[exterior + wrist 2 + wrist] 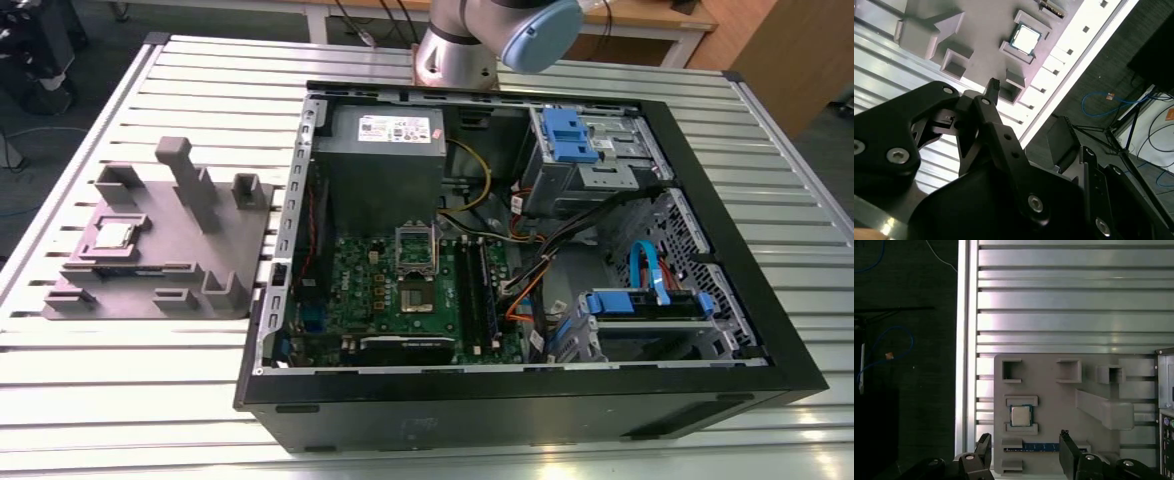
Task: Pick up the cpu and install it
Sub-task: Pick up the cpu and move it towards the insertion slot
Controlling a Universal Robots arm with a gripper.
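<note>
The cpu (1020,415) is a small silver square with a pale rim, lying flat in a pocket of the grey plastic fixture (1054,400). In the exterior view, the cpu (114,233) sits on the fixture (160,240) at that view's left, outside the computer case. My gripper (1024,441) hangs above the fixture, open, with nothing between its black fingers (1067,442). The chip lies just beyond the fingertips, apart from them. In the second wrist view, the cpu (1026,38) shows past one fingertip (993,84). The motherboard's socket (416,298) lies inside the case.
The open computer case (747,270) takes up the middle and the exterior view's right of the slatted metal table (134,400). The fixture carries upright blocks (187,175) and a blue-edged strip (1040,446) near the chip. Floor and cables (889,347) lie beyond the table's edge.
</note>
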